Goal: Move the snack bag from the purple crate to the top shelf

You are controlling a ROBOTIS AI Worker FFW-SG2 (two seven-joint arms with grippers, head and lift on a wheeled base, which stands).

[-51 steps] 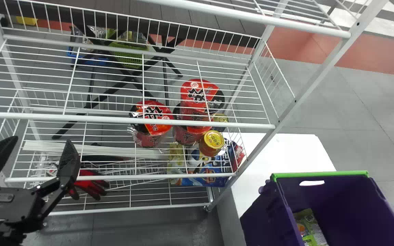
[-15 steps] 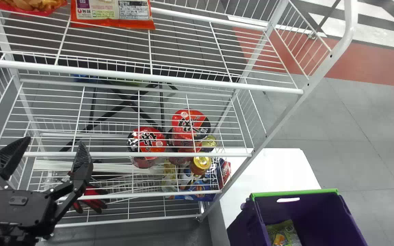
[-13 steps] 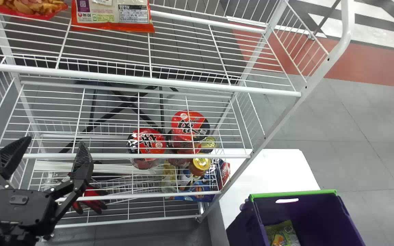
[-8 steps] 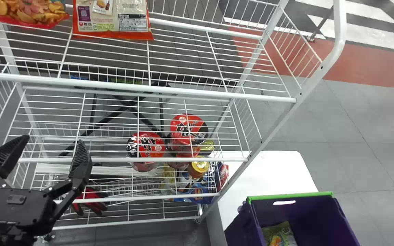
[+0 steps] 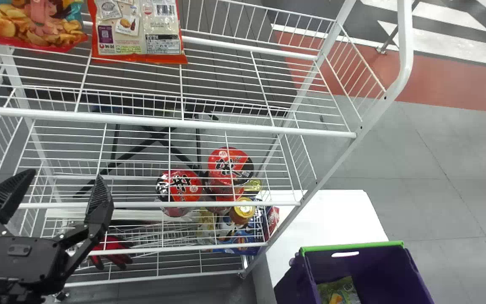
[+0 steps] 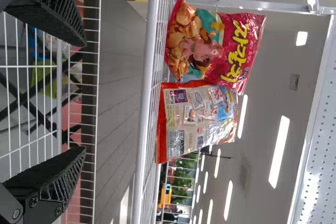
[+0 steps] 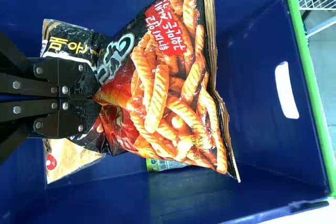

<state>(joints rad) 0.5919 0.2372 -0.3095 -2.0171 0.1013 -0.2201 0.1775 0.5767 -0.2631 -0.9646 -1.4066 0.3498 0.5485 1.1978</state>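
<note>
Pinching the bag (image 7: 168,82) by one end, the right gripper (image 7: 96,98) has its fingers drawn together on gathered film, over the inside of the crate (image 5: 395,270). The bag looks light, puffed and slick, its contents likely brittle; that bunched end seems a fair place to hold, though the free end may swing. A firmer squeeze could crush pieces. The fingertips are buried in the folds, and I cannot tell how high the bag hangs. Beneath it, another pack (image 7: 71,35) is half covered and a green pack (image 7: 165,165) mostly so. The head view's lower edge cuts off the crate, at 5 o'clock; the left gripper (image 5: 66,175) hangs at 8 o'clock, fingers wide apart, holding nothing. The top shelf (image 5: 209,125) runs from 9 towards 1 o'clock.
</note>
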